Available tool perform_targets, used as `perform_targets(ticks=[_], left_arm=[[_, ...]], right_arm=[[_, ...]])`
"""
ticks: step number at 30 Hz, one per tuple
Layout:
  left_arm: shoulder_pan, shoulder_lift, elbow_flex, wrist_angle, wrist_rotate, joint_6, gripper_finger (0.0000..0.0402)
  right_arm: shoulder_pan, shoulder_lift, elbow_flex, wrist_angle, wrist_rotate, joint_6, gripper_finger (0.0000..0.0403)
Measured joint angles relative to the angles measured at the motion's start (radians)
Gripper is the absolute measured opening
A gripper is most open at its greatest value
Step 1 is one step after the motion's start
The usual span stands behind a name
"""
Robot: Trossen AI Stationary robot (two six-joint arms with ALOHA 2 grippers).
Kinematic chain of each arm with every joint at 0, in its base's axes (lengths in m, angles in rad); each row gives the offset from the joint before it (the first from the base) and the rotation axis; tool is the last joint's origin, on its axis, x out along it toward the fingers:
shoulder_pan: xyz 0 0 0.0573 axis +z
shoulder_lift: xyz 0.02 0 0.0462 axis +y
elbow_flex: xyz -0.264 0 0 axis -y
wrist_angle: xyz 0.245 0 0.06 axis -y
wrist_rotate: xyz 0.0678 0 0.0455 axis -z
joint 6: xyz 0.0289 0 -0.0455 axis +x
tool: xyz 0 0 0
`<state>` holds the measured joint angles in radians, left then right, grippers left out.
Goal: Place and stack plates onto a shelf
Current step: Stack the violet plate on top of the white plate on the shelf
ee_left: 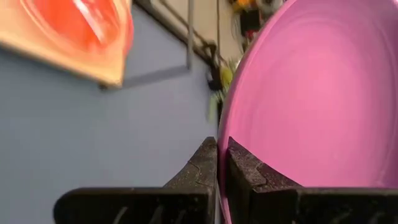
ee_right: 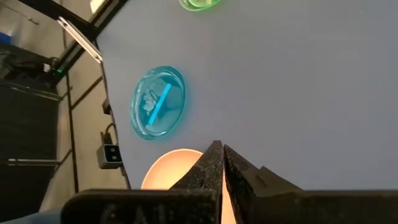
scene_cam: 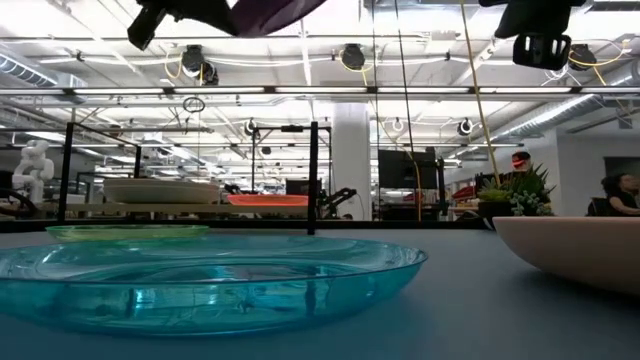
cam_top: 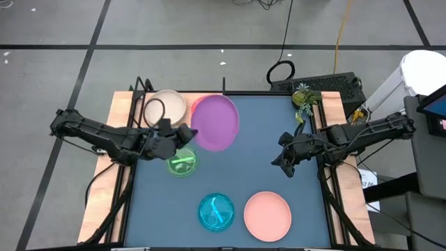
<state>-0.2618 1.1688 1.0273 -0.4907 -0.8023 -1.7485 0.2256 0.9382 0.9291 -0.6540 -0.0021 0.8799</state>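
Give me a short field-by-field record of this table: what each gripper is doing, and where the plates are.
left gripper: shut on the rim of the large round purple plastic plate, held above the table beside the wooden shelf
right gripper: shut, empty, over the table's right side
on shelf: cream plate; an orange-red plate
on table: green plate, teal plate, salmon pink plate

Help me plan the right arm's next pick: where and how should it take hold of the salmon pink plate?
Grip the salmon pink plate by its raised rim, on the edge nearest the right tool, coming down from above. It lies flat and upright on the table, apart from the teal plate, so one finger goes inside the rim and one outside.
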Motion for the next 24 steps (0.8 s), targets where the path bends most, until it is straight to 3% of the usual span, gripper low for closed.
perform_targets(ticks=[8,20,24], left_arm=[[0.057,-0.011,0.004,-0.058,-0.117,0.05,0.0011],[0.128,-0.01,0.003,-0.061,-0.115,0.106,0.001],[0.166,-0.01,0.003,-0.084,-0.114,-0.012,0.001]], right_arm=[[-0.002,-0.021,0.0,-0.001,0.0,-0.016,0.0],[-0.002,-0.02,0.0,-0.001,0.0,-0.029,0.0],[-0.002,-0.02,0.0,-0.001,0.0,-0.032,0.0]])
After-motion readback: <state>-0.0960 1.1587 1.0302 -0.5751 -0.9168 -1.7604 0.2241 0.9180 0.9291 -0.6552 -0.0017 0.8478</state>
